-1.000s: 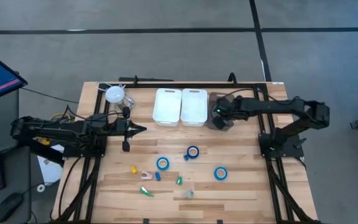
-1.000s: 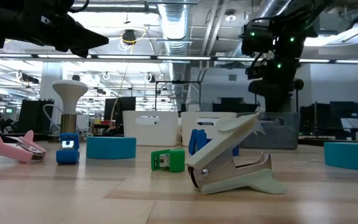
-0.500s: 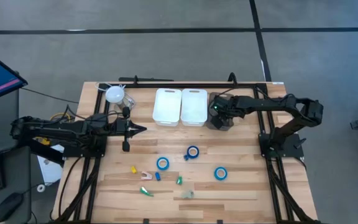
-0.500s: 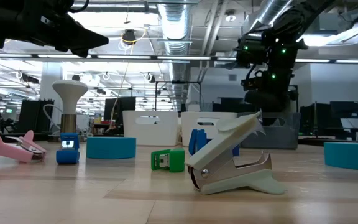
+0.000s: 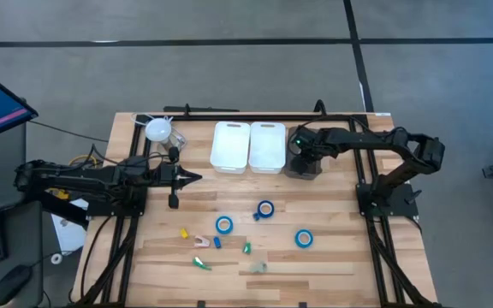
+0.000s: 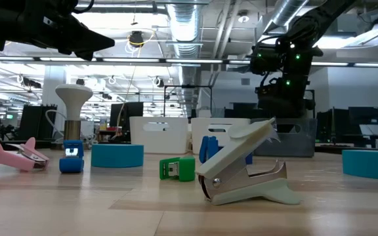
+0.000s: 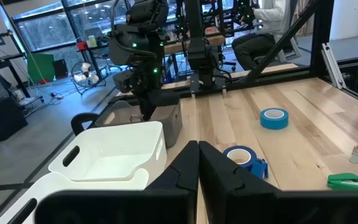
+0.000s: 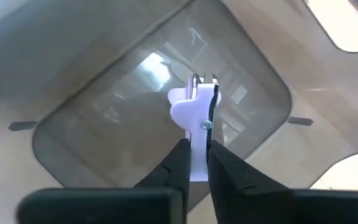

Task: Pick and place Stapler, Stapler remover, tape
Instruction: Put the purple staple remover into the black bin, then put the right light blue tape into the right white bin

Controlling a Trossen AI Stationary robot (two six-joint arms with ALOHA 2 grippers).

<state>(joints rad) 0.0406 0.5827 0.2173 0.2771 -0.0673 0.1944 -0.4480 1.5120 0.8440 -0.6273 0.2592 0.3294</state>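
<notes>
One risk: my right gripper (image 8: 194, 155) is pinched on a white stapler remover (image 8: 191, 115) above the clear grey bin (image 8: 73, 124), gripping only its tail end. If it tips on release, it could catch the rim and land outside. Left gripper (image 5: 193, 178) is closed, parked left of the white bins (image 5: 229, 147). Counts: two white bins, one grey, three tape rolls (image 5: 223, 224) mid-table, roughly six small pieces.
</notes>
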